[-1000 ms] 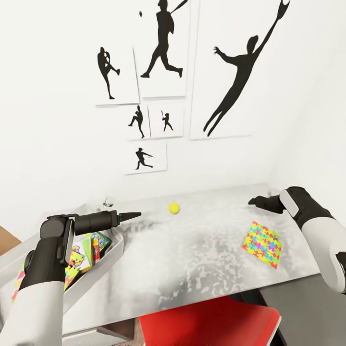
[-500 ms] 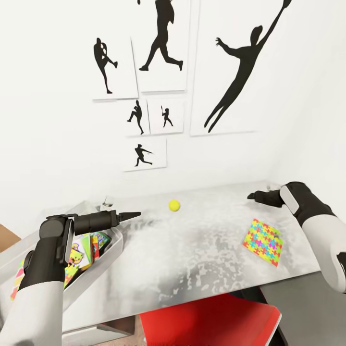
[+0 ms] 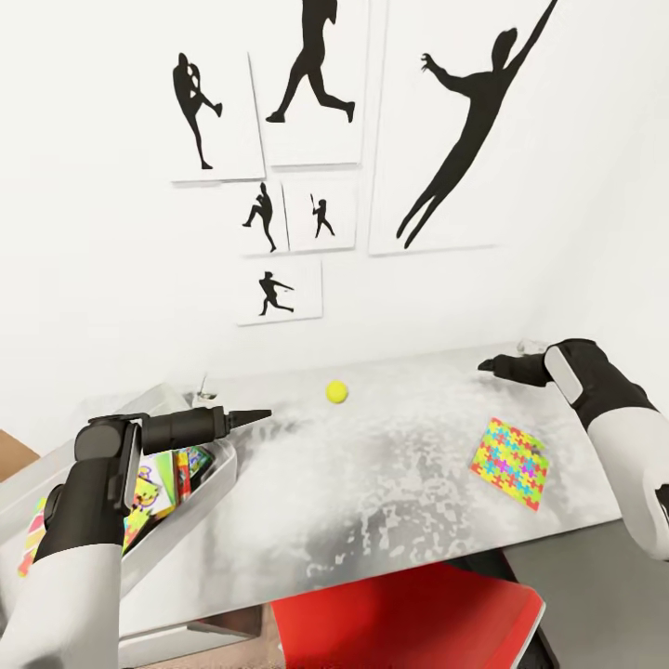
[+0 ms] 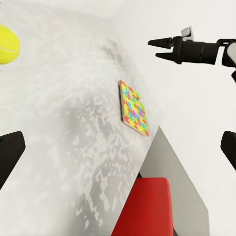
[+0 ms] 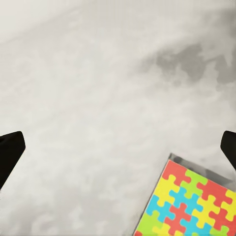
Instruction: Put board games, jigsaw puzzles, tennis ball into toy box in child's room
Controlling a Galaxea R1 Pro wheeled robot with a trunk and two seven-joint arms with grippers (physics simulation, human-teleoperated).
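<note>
Tennis ball far-centre on table — jigsaw puzzle flat at right. Toy box at left, boxes inside. Left gripper and right gripper both spread, empty.

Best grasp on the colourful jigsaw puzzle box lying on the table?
The flat multicoloured jigsaw puzzle box lies face-up on the grey speckled table, too thin for a side grip. Probably come from above with the open right pincer, closing across two opposite edges, ideally near the corner closest to that arm.
</note>
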